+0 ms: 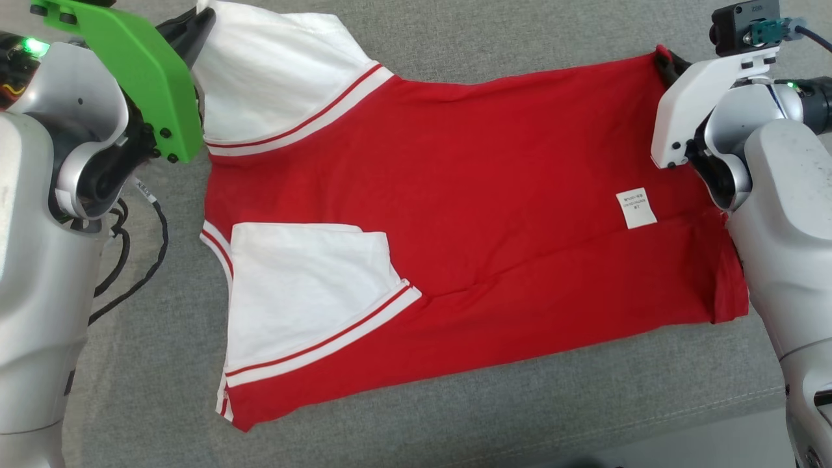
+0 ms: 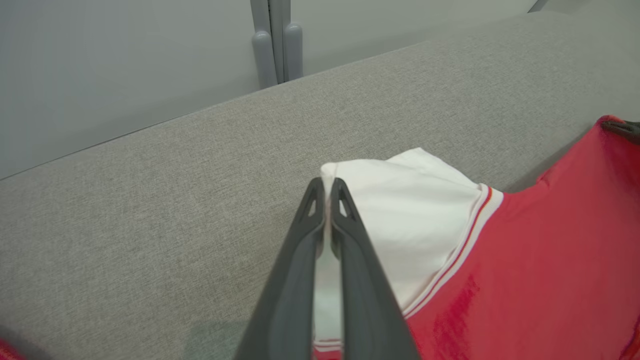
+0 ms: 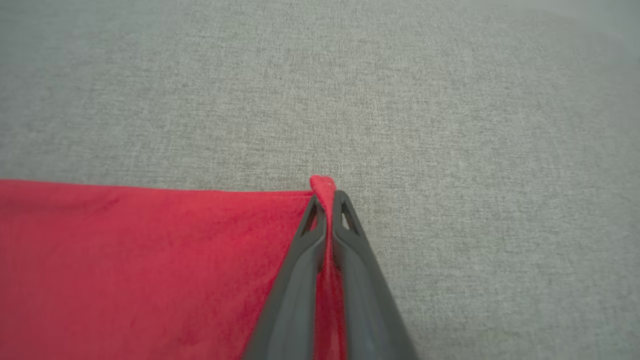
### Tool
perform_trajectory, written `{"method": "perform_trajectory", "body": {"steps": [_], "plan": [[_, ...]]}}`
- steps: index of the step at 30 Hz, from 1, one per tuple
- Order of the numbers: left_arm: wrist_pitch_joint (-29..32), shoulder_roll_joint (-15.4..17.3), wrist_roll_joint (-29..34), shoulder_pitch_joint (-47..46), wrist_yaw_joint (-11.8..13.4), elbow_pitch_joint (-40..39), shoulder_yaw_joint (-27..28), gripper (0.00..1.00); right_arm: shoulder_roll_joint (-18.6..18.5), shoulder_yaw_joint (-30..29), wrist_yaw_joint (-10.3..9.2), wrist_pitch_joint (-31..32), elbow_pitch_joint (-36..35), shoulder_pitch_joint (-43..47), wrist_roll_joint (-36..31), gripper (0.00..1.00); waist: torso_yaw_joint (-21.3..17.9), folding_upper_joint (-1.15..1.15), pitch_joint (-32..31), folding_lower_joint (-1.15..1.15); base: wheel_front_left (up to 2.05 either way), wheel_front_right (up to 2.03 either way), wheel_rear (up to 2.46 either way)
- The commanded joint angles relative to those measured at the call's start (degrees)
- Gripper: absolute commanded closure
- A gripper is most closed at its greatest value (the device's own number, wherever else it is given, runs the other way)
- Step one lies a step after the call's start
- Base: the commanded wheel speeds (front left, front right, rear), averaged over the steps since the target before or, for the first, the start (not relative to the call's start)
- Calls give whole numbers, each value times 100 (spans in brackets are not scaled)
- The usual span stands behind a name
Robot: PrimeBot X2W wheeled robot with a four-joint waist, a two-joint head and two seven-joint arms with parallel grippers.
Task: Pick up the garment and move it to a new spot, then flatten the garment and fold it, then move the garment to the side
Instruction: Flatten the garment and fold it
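The garment [image 1: 481, 195] is a red T-shirt with white, red-striped sleeves, lying on the grey cushion with its near side and near sleeve folded in over the body, a white care label showing near its right end. My left gripper [image 1: 198, 29] is shut on the far white sleeve [image 2: 410, 210]; in the left wrist view the white cloth is pinched between the dark fingers [image 2: 345, 235]. At the far right corner of the hem [image 3: 322, 185], my right gripper [image 1: 666, 62] is shut on the red cloth, which pokes up past the fingertips [image 3: 327, 200].
The grey fabric cushion [image 1: 520, 403] runs wide on all sides of the shirt, with its front edge at the lower right. A pale wall and a grey post [image 2: 275, 45] stand behind the cushion's far edge. A black cable [image 1: 140, 260] hangs by my left arm.
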Motion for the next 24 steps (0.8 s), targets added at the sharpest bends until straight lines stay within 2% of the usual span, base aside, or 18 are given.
{"method": "perform_trajectory", "body": {"steps": [1,7,13,18,24], "plan": [[-94,7,-39,74,38,27,73,100,-7,-50,-9,-183,83,-136,-36,100,44,0,-113,0,0,0,0],[-484,-91,-11,126,29,205,91,100,140,-209,-9,-859,483,-272,-219,100,52,0,-430,0,0,0,0],[-900,-147,-240,637,-41,33,-39,100,212,-152,-9,-1490,519,123,-166,100,95,0,-873,0,0,0,0],[-1412,-25,-413,1641,-51,-622,16,100,277,-262,-9,-1945,179,828,-8,100,102,0,-1199,0,0,0,0],[-1745,-48,-614,3143,182,-1690,21,100,276,-680,-9,-2159,-496,1878,20,100,205,0,-1401,0,0,0,0]]}}
